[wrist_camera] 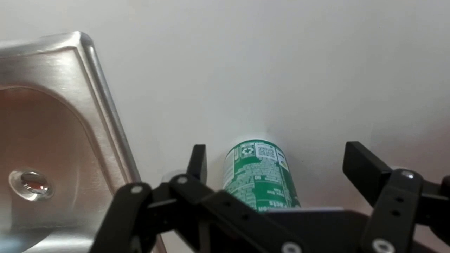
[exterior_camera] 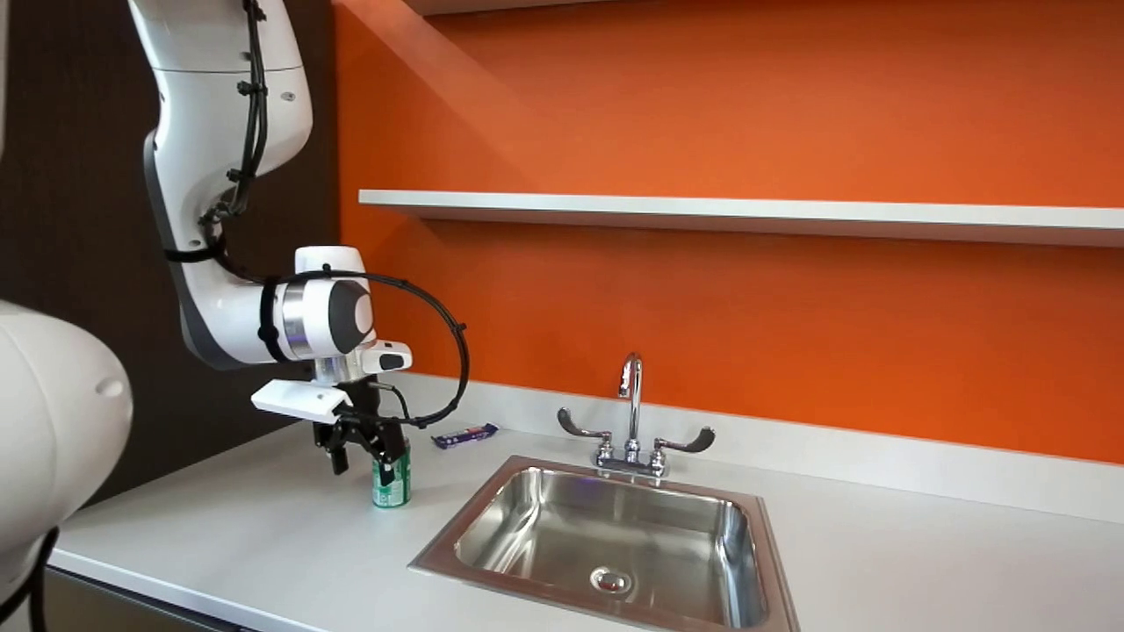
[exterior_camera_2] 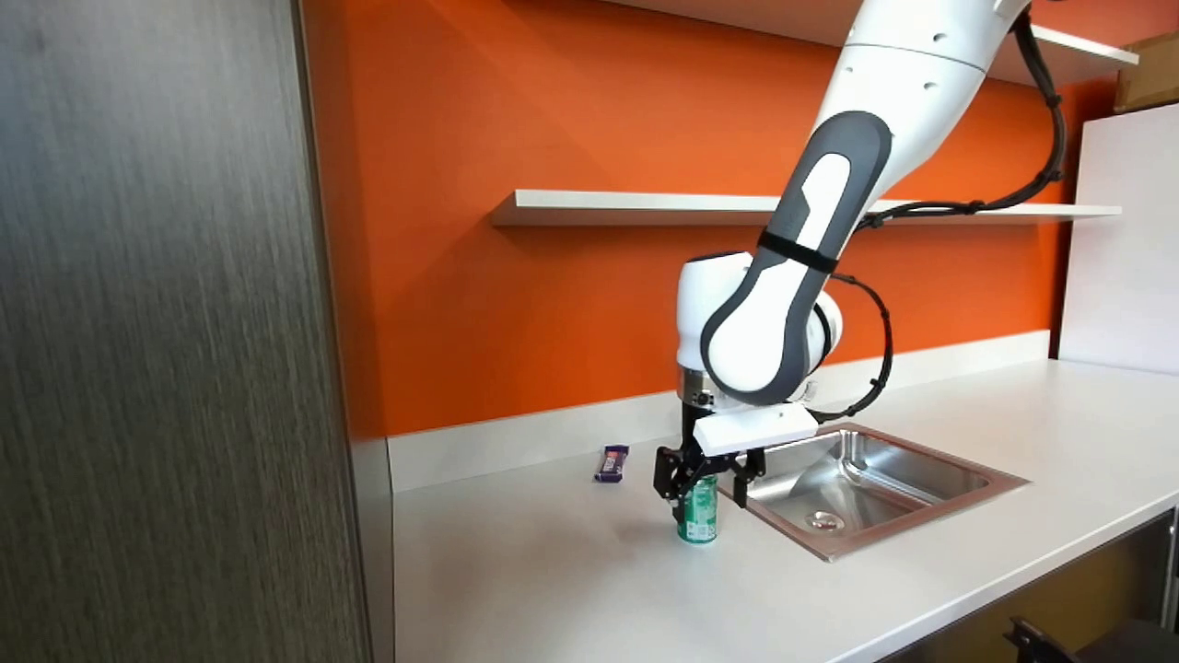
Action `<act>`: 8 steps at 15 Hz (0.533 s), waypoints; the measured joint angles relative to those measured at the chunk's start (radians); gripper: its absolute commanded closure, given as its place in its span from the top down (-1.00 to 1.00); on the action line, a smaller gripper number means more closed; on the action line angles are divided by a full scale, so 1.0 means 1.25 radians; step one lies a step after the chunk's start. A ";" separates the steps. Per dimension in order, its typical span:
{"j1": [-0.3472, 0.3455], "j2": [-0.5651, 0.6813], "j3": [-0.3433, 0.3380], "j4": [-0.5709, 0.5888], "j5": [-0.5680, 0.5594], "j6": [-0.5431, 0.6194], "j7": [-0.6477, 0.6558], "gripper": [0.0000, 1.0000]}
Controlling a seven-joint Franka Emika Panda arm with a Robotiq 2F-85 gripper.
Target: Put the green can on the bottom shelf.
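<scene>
The green can (exterior_camera: 393, 488) stands upright on the white counter, left of the sink in both exterior views (exterior_camera_2: 702, 521). My gripper (exterior_camera: 362, 471) is low over the counter at the can and points down, also in an exterior view (exterior_camera_2: 709, 506). In the wrist view the gripper (wrist_camera: 276, 154) is open. The can (wrist_camera: 260, 172) shows between the two fingers, nearer the left one, with a gap to each. The can's top is hidden behind the gripper. The lower white shelf (exterior_camera: 738, 207) runs along the orange wall well above the can, also in an exterior view (exterior_camera_2: 626, 201).
A steel sink (exterior_camera: 509, 478) with a faucet (exterior_camera: 632, 412) is right of the can; its rim (wrist_camera: 105, 95) shows in the wrist view. A purple candy bar (exterior_camera_2: 612, 463) lies behind the can. A higher shelf (exterior_camera_2: 1087, 46) hangs above. A dark panel (exterior_camera_2: 184, 331) stands at the left.
</scene>
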 measured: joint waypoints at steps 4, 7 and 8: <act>0.026 0.009 -0.047 0.001 -0.134 0.042 0.151 1.00; 0.052 0.009 -0.092 0.007 -0.269 0.063 0.288 1.00; 0.060 0.009 -0.105 0.011 -0.311 0.068 0.330 1.00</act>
